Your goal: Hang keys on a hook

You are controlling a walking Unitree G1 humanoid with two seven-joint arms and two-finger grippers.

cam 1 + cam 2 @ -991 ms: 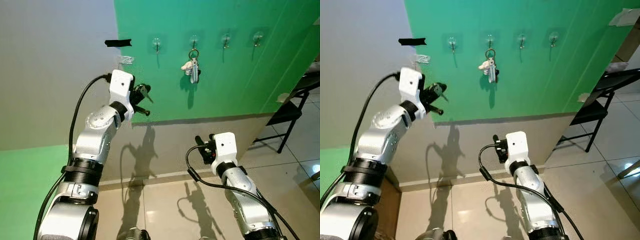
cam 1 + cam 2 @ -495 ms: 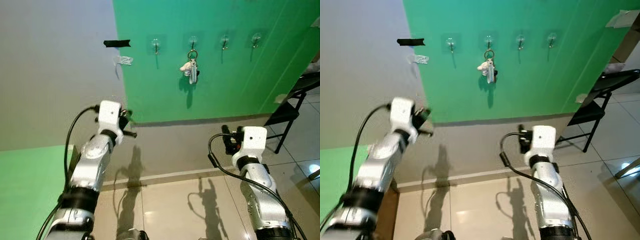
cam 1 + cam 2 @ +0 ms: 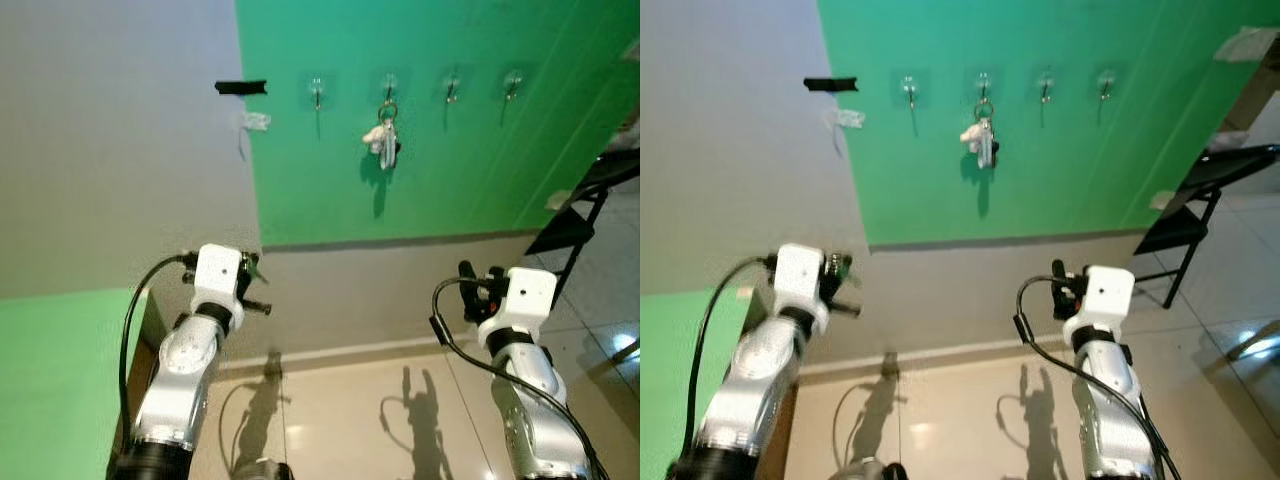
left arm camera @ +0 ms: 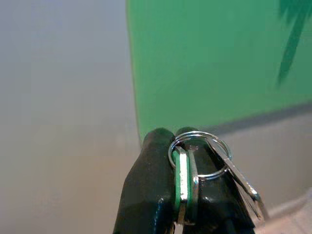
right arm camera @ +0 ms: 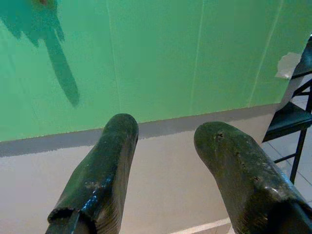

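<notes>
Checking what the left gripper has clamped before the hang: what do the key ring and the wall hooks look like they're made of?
The key ring pinched in the left gripper looks like polished steel wire: silvery, with bright glints. The green key on it has a shiny, possibly plastic-coated edge. The wall hooks look like clear plastic adhesive pads with small metal hooks; at this range that's uncertain.

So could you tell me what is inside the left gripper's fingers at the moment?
The left gripper is shut on a key ring with a green-edged key pinched between the fingers. The key's lower part is hidden by the fingers.
</notes>
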